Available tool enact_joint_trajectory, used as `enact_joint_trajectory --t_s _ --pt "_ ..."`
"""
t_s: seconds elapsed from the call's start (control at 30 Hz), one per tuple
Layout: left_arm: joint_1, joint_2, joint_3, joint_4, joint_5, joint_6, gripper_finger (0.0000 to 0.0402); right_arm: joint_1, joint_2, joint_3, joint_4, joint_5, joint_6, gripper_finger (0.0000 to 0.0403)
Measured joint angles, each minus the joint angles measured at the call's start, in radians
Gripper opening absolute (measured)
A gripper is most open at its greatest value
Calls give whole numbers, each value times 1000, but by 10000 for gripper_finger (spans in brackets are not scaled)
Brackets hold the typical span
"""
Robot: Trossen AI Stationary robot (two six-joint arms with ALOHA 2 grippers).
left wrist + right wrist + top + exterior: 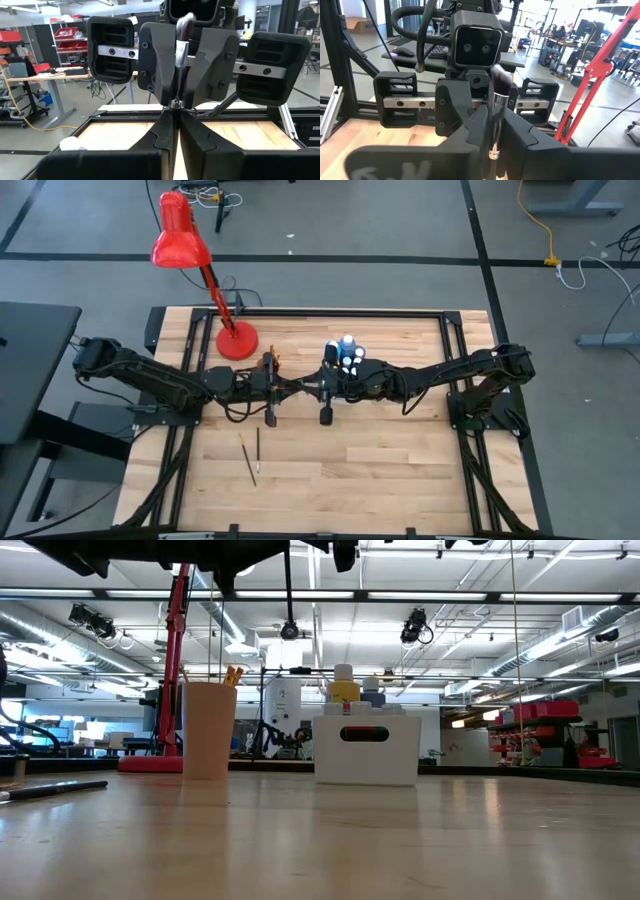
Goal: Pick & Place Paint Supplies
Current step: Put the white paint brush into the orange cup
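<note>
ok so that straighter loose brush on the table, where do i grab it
Mid-handle of the loose brush, from straight above, fingers across its shaft: it lies flat, and its neighbour closes in at the near end. The left gripper and right gripper both hold a third brush.

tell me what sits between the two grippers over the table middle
A brush, bristles up, sits between the left gripper and the right gripper; both wrist views show fingers closed on it.

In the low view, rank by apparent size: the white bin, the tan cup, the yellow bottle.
1. white bin
2. tan cup
3. yellow bottle, only its top showing above the bin, so its full size is unsure.
</note>
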Motion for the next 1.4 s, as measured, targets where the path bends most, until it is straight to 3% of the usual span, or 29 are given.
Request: enact_joint_trajectory --t_s 0.3,0.5,0.73,1.13,1.4 --pt "0 0 0 -21 1 -34 27 0 0 0 -4 -4 -18 81" --pt "0 0 0 -15 4 -35 82 -2 0 0 -8 -6 29 18" --pt "3 0 0 8 4 -23 101 -13 0 0 8 -8 51 20" --pt "38 0 0 7 24 -31 97 -43 0 0 48 -56 67 15" --pt "38 0 0 6 15 20 38 -54 0 0 50 -57 43 27"
